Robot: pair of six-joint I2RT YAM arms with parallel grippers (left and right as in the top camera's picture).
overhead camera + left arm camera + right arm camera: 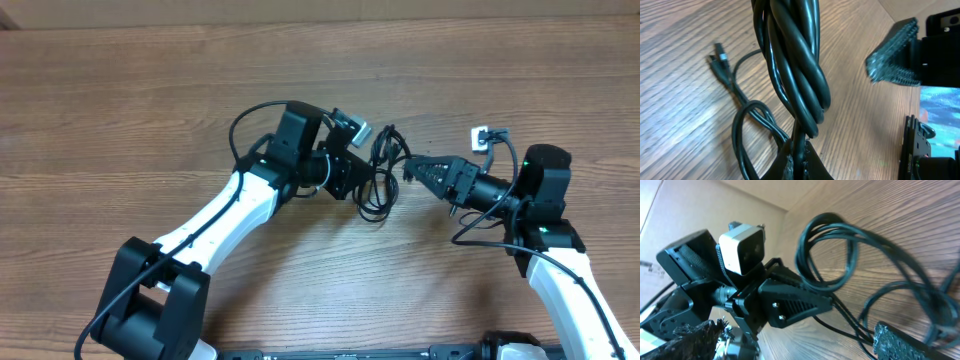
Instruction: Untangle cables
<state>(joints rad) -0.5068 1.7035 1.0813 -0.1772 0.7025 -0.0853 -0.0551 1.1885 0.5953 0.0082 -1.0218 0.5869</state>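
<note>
— Brown wood-grain table (150, 90); where are the cables (384, 160)?
— Bunched and twisted mid-table. My left gripper (368, 178) is clamped on them; my right gripper (411, 168) gapes just beside.

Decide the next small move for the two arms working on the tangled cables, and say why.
Probably: ease the open right gripper forward onto a loose loop of the cables and close. The left gripper is shut on the twisted bundle, anchoring it; the right one points at the loops, holding nothing.
</note>
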